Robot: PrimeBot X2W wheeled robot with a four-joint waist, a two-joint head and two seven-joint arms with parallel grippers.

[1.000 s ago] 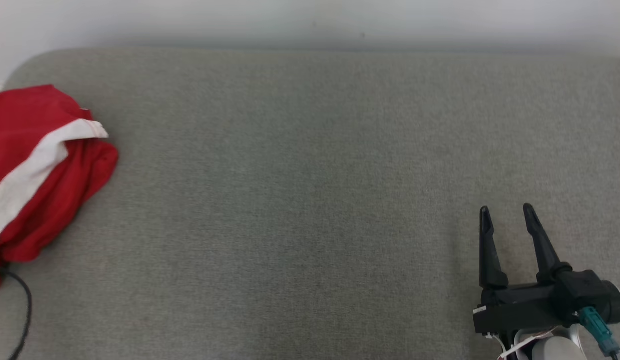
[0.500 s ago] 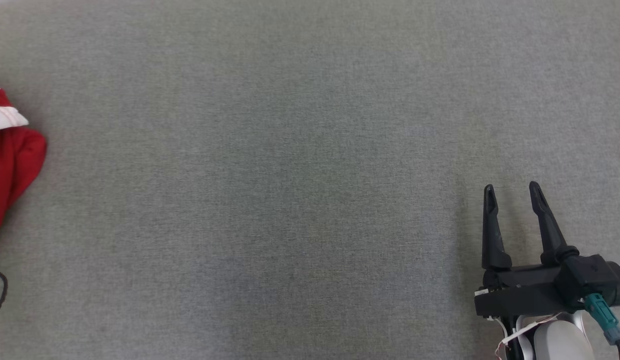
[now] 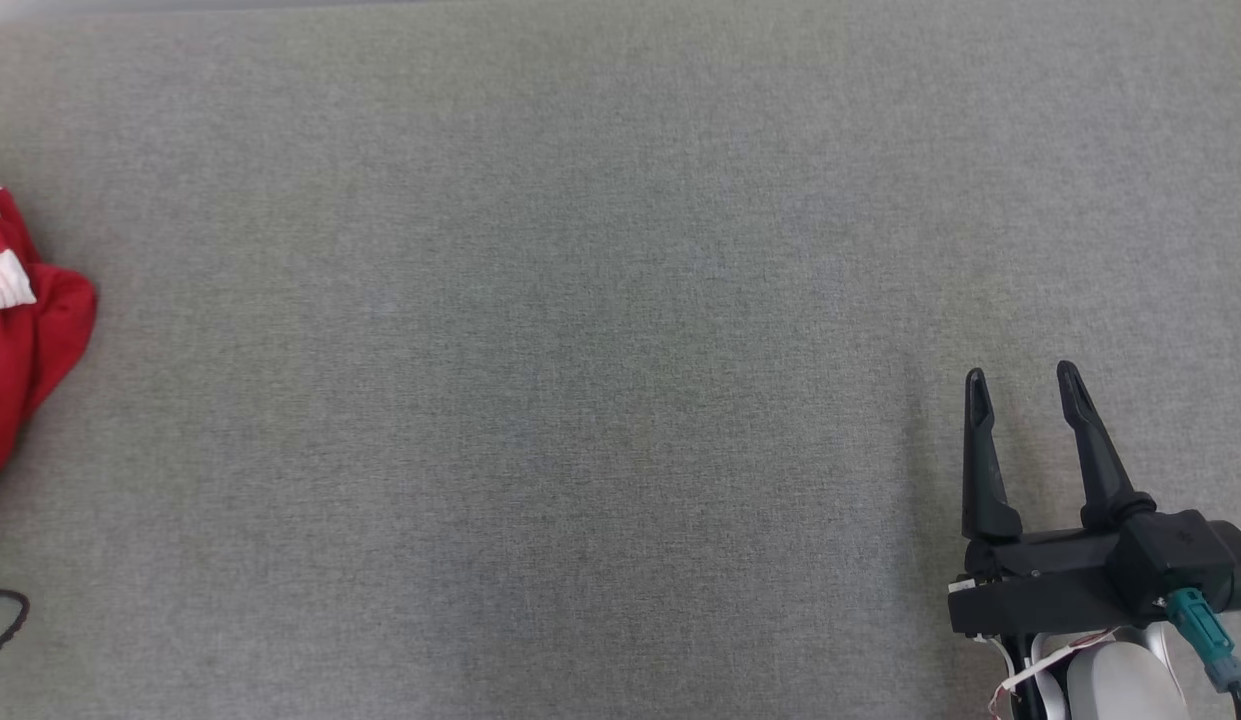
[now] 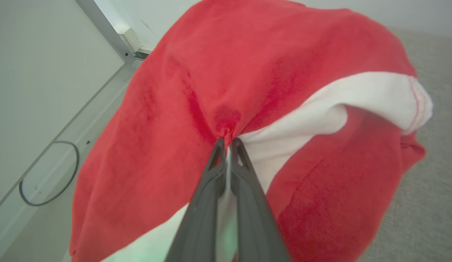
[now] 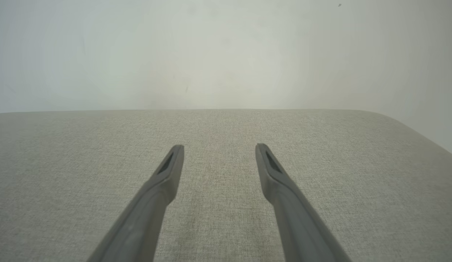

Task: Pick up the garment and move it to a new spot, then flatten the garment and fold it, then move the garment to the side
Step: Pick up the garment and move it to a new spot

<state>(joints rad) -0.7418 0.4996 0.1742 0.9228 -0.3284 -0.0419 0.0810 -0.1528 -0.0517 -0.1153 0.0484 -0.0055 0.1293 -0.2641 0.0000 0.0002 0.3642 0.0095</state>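
While the left tool [image 4: 228, 140] pinches the edge-cropped, perhaps lifted garment [image 4: 269, 65], the right tool [image 3: 1021, 373] gapes.

Red garment [image 4: 284, 91] with white band, bunched, pinched by left tool [image 4: 228, 142], hanging.

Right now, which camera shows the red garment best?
The left wrist view: the garment spreads across it, pinched in the left gripper. The head view catches its red edge at far left; the right wrist view faces grey surface.
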